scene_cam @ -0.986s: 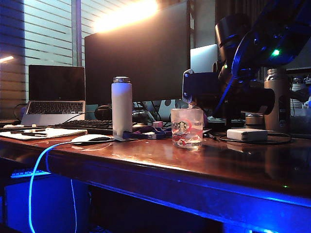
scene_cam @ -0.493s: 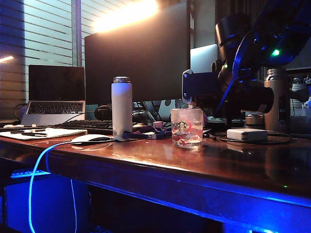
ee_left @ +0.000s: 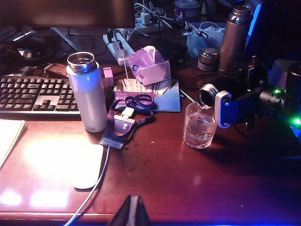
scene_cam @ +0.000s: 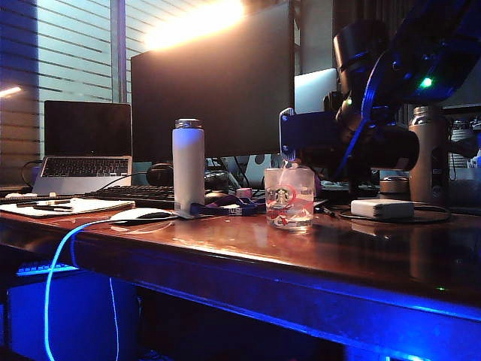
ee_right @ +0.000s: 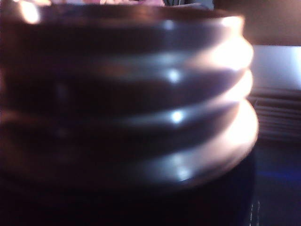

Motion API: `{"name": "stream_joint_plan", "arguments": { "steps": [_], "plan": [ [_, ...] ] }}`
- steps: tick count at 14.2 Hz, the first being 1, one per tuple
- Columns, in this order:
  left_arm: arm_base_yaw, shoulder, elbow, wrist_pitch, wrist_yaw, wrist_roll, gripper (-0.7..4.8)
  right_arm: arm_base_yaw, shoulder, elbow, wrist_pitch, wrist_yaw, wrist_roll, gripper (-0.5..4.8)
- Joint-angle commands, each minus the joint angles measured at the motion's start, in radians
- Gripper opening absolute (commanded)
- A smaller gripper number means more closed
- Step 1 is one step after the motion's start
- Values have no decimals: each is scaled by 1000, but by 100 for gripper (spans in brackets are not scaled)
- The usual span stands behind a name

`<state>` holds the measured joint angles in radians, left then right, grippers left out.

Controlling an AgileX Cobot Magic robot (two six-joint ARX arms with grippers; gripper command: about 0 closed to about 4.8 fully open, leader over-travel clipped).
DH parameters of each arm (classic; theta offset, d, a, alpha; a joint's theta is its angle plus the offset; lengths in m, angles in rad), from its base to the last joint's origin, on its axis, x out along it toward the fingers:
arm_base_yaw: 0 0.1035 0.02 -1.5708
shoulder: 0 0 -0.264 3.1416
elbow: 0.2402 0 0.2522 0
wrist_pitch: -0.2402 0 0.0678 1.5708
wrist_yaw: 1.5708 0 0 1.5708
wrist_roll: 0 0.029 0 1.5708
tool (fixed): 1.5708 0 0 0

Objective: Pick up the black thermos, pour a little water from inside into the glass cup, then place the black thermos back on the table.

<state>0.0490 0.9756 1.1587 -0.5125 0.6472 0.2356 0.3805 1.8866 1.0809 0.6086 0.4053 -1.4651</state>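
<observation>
Tipping nearly level over the glass cup (ee_left: 199,126), the black thermos (scene_cam: 379,147) lies in the grip of the right pincer (ee_left: 237,104), whose blue jaws stand wide around its dark body. Seen from the left wrist, the flask's shiny metal mouth (ee_left: 207,94) hangs just above the cup's rim on the side nearer the arm, tilted down toward the glass. In the exterior view the thermos lies crosswise behind and above the cup (scene_cam: 289,198), with the blue clamp (scene_cam: 301,135) at its open end. The right wrist camera shows only the blurred threaded neck of the flask (ee_right: 141,94) filling the picture, so the grip itself cannot be made out there.

The cup stands upright on the desk (scene_cam: 316,256), clear, with a green round logo and red swirls, and a little water at its base.

The left pincer (ee_left: 131,214) shows only as a dark tip at the near edge of the desk, its two fingers pressed together with nothing between them, well apart from the cup and thermos.

A white bottle (ee_left: 88,92) with a metal rim stands upright near the keyboard (ee_left: 35,96); a bronze flask (ee_left: 234,40) stands farther back.
</observation>
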Motion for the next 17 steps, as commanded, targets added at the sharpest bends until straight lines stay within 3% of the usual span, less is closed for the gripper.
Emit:
{"name": "stream_joint_plan", "arguments": {
  "steps": [1, 17],
  "plan": [
    [0, -2, 3, 13, 4, 0, -2, 0, -8, 8, 55, -8, -10, 54],
    [0, -2, 3, 13, 4, 0, -2, -4, -8, 8, 72, -8, -36, 54]
  ]
}}
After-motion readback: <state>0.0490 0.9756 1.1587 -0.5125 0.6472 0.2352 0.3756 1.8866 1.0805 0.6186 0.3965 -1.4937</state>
